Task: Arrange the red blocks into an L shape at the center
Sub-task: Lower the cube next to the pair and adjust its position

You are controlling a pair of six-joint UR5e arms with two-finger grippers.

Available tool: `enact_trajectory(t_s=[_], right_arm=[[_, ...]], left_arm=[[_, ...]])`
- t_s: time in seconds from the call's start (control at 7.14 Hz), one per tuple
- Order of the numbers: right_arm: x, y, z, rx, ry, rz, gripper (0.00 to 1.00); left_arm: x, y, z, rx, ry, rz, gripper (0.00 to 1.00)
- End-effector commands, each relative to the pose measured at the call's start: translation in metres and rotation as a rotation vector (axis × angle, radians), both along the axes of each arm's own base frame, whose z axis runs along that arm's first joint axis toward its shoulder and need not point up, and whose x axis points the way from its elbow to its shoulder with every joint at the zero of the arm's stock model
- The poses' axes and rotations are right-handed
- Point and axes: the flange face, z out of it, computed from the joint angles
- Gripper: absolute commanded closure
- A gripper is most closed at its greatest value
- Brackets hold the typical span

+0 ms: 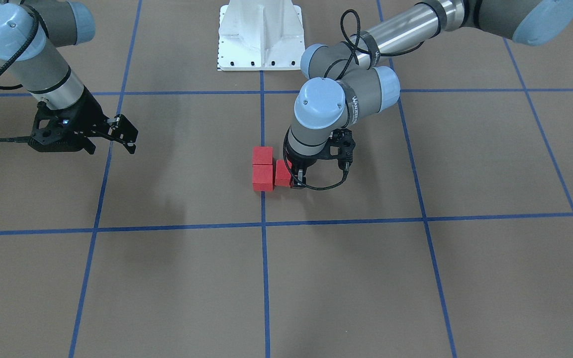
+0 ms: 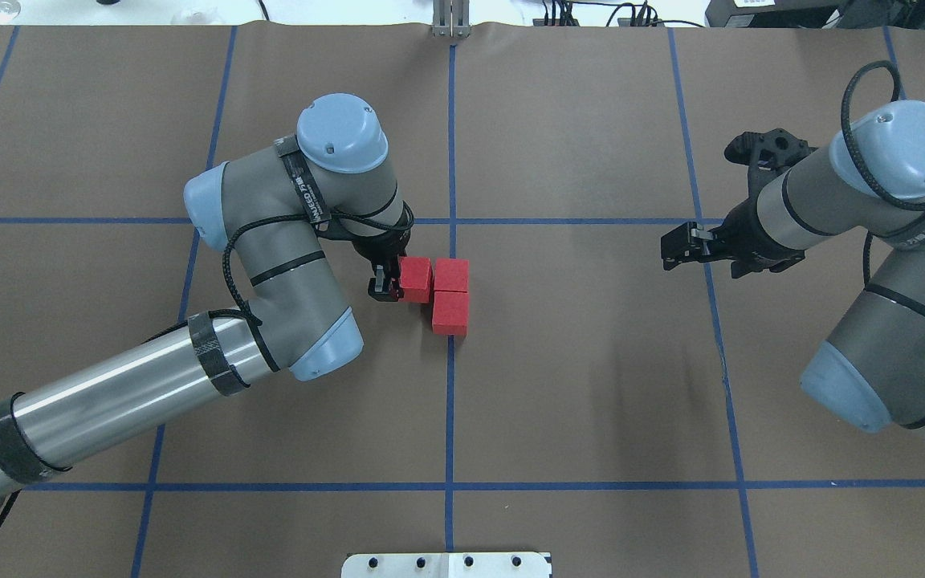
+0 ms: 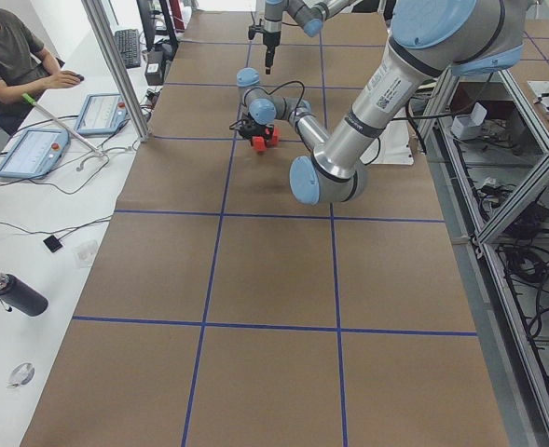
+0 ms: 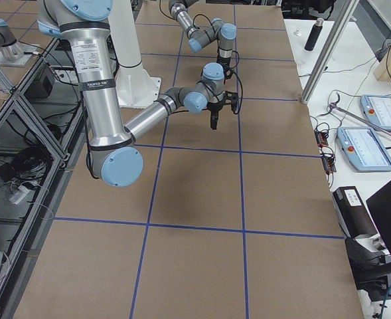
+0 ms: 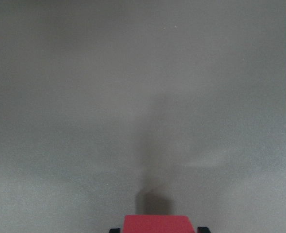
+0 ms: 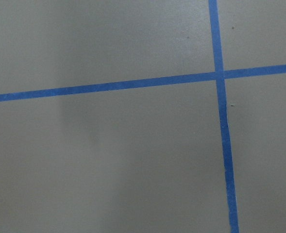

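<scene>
- Brown table (image 2: 591,401) right up against the lens and filling pretty much every view, taped off into big squares with blue tape (image 2: 591,486); center (image 2: 451,160) marked by the vertical blue line running straight out from the robot.
- Left arm (image 2: 109,393) next in size, reaching in long and low from the left side of the overhead view, elbow folded back, wrist pointed down just beside that center line.
- Right arm (image 2: 888,321) parked way off on the other side, wrist hanging over a tape crossing, well apart from everything else.
- White mounting base (image 1: 260,35) sitting on the center line at the robot's edge of the table.
- Right fingers (image 2: 681,243): spread apart, gripping nothing, hovering over bare table.
- Left fingers (image 2: 382,287): pinched onto one of the red blocks (image 2: 416,279) from two sides, with a black tip poking out on each side of it in the wrist view. Honestly can't tell if that one is resting on the table or a hair above it.
- All three red blocks bunched together at the center. Two touching in a short column straddling the blue line, the gripped one tucked just beside the far one on the robot's left. Reads as an L already.
</scene>
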Motion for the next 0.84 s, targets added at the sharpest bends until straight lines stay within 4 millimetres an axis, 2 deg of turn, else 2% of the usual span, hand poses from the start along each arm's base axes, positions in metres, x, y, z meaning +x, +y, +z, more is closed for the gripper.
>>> enact_trajectory(t_s=[0.0, 0.14, 0.7], right_arm=[[0.0000, 0.0000, 0.0000, 0.001, 0.000, -0.001, 0.00], [0.0000, 0.0000, 0.0000, 0.001, 0.000, -0.001, 0.00], [-0.0005, -0.0005, -0.0001, 0.001, 0.000, -0.001, 0.00]], left_arm=[[0.0053, -0.0012, 0.0003, -0.004, -0.007, 0.003, 1.00], [0.0123, -0.0061, -0.0038, -0.010, -0.015, 0.003, 1.00], [0.0125, -0.0077, -0.0041, -0.008, -0.016, 0.003, 1.00]])
